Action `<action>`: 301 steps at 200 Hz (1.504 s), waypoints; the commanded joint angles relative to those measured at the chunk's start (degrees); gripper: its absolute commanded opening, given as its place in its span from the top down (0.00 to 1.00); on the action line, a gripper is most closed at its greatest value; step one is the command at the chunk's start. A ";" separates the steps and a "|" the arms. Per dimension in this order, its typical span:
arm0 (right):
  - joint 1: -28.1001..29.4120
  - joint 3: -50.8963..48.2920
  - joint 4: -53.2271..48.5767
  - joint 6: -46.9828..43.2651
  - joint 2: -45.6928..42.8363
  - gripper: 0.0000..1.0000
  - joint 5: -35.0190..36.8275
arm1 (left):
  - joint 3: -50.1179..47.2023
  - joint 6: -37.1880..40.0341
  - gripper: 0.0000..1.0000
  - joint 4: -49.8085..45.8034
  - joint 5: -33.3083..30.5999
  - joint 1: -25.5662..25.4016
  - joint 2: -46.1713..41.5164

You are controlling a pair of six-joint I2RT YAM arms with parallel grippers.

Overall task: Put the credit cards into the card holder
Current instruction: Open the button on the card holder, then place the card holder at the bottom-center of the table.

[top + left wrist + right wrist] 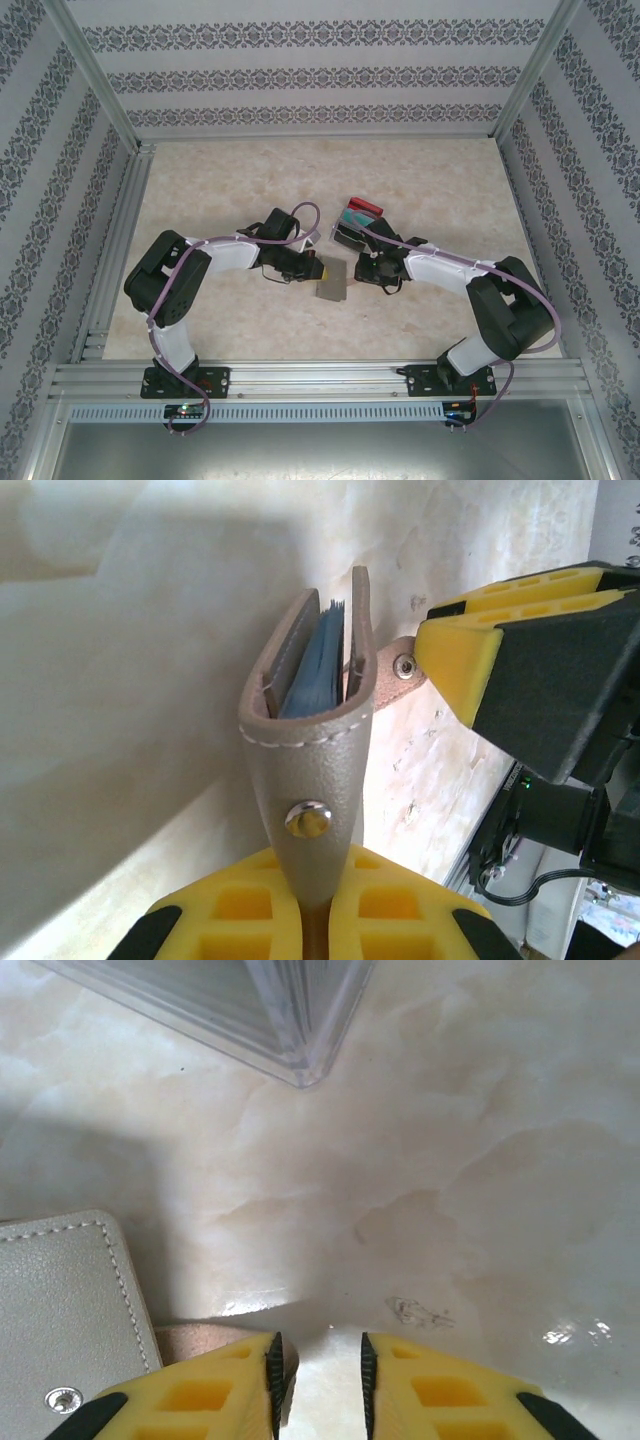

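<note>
My left gripper (pixel 318 880) is shut on the folded spine of the grey card holder (pixel 310 760), just below its metal stud, and holds it roughly flat over the table. The holder's bluish clear card sleeves sit between its two panels. From above, the holder (pixel 332 287) lies between my left gripper (pixel 312 270) and right gripper (pixel 362 268). My right gripper (pixel 318 1355) is open with nothing between its fingers. The holder's brown strap tab (pixel 195 1338) runs beside its left finger. Credit cards (pixel 362 210), red and teal, lie just behind the right gripper.
A clear plastic box (pixel 250 1010) stands on the marble tabletop (pixel 450 1160) ahead of the right gripper. Aluminium frame rails (pixel 110 260) run along the table's left and near edges. Patterned walls enclose the other sides.
</note>
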 commanded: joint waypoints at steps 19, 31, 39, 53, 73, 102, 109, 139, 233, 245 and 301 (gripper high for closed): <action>0.44 0.14 -2.92 -1.33 -1.10 0.70 0.17 | 1.83 2.45 0.85 -4.49 -1.42 -0.64 -0.27; 1.04 1.03 -4.17 -2.67 -0.85 0.69 0.85 | 1.67 2.46 0.84 -4.70 -1.73 -0.62 -0.33; 1.51 1.93 -5.58 -4.49 0.02 0.71 0.68 | 1.54 2.45 0.76 -5.03 -2.35 -0.62 -0.49; 3.69 2.94 -6.97 -7.53 1.42 0.72 2.17 | 1.54 2.37 0.72 -5.39 -3.13 -0.62 -0.34; 6.06 3.55 -8.64 -8.06 3.46 0.73 5.68 | 1.23 1.52 0.62 -5.14 -4.56 -0.79 -0.63; 7.87 3.52 -10.42 -8.11 3.79 0.72 12.45 | 0.90 1.40 0.47 -7.78 -10.10 -0.81 -2.90; 7.70 3.80 -11.01 -8.13 4.16 0.72 13.02 | 0.59 1.34 0.45 -8.19 -11.53 -0.83 -4.08; 8.59 4.52 -11.42 -9.10 5.75 0.72 14.19 | 0.95 2.45 0.42 -10.78 -14.26 -0.88 -7.38; 0.76 -0.67 -0.38 -2.22 -8.51 0.68 -1.53 | 7.51 7.09 0.35 -21.76 -33.24 -7.21 -10.23; -0.59 -1.29 -0.48 -1.55 -9.89 0.68 -2.47 | 8.77 7.48 0.35 -23.03 -35.20 -8.06 -9.46; -11.85 3.62 -1.72 -6.87 -13.81 0.50 -4.37 | 11.34 3.88 0.23 -17.81 -34.25 -7.20 -7.97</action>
